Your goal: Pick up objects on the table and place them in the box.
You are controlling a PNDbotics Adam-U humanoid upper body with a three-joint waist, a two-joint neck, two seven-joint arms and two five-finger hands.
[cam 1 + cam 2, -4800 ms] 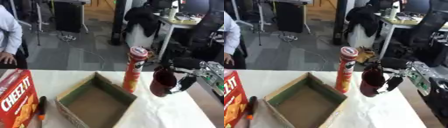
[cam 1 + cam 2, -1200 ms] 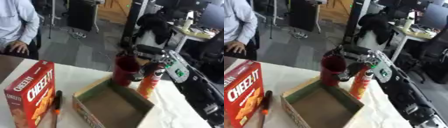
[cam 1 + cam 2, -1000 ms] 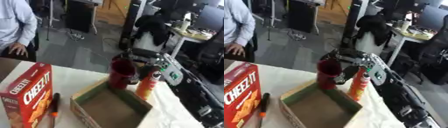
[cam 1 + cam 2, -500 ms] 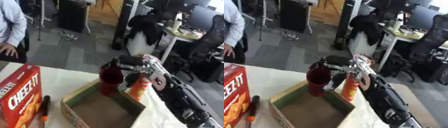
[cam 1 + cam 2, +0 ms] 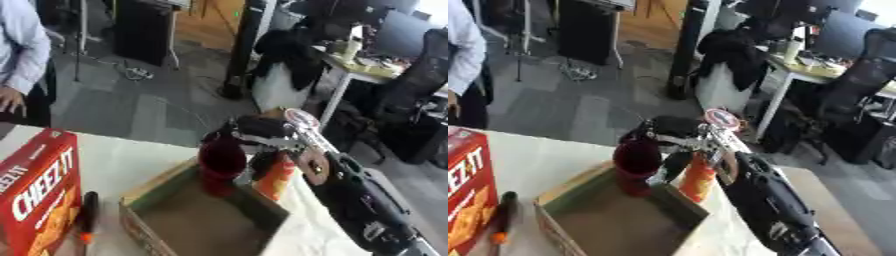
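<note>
Past my table I see a grey floor (image 5: 131, 107), a dark pillar (image 5: 241, 47), an orange wall (image 5: 206, 15), a white desk (image 5: 811, 70) and a black chair (image 5: 416, 90) at the right.

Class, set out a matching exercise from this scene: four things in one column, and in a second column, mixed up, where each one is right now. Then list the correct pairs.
Things
1. dark red cup
2. chip can
3. cracker box
4. marker

Places
A. lying on the table between the cracker box and the cardboard box
B. standing upright just beyond the cardboard box's far right side
C. held by the right hand over the cardboard box's far corner
D. standing at the table's left edge

Pairs: 1-C, 2-B, 3-D, 4-A
</note>
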